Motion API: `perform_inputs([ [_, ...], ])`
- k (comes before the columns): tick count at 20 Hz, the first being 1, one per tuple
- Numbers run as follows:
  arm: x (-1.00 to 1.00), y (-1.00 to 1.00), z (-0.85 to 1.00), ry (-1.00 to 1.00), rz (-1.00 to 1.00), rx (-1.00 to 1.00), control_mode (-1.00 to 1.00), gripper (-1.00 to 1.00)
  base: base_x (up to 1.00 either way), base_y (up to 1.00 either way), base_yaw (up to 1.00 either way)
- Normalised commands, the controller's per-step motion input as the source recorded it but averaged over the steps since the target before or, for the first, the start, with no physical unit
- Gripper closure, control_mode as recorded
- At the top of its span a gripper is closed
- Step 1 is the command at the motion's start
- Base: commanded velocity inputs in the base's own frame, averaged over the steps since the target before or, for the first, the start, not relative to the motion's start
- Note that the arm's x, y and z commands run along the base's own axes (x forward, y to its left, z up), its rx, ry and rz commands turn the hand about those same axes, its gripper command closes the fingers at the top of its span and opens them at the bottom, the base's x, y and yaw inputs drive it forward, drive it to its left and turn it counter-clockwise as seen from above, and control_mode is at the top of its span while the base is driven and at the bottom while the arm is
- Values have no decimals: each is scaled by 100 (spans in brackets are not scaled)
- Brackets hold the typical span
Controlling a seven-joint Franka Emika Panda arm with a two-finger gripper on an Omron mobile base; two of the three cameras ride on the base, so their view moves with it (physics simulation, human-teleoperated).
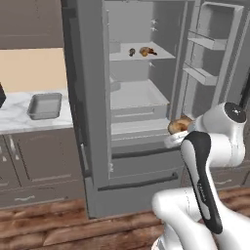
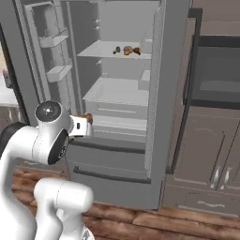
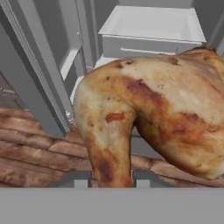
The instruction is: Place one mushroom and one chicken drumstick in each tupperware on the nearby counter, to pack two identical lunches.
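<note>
The robot's two-finger gripper point(image 3: 108, 177) pinches a golden-brown chicken drumstick point(image 3: 162, 105) in front of the open grey fridge point(image 1: 97, 161), and the shallow grey tupperware tray point(image 1: 45, 106) waits far off to its left on the white marble counter point(image 1: 14, 117).

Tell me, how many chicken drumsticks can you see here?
2. One chicken drumstick is gripped between the robot's fingers in front of the open fridge; the other drumstick lies on the fridge's upper shelf.
</note>
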Motion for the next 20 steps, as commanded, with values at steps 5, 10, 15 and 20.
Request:
perform_inputs([
  [5,0,0,0,0,0,0,100,100,-53,63,0],
  [10,0,0,0,0,0,0,100,100,-28,99,0],
  [15,0,0,0,0,0,0,100,100,-19,100,-1],
  [20,0,0,0,0,0,0,100,100,-15,100,-5],
])
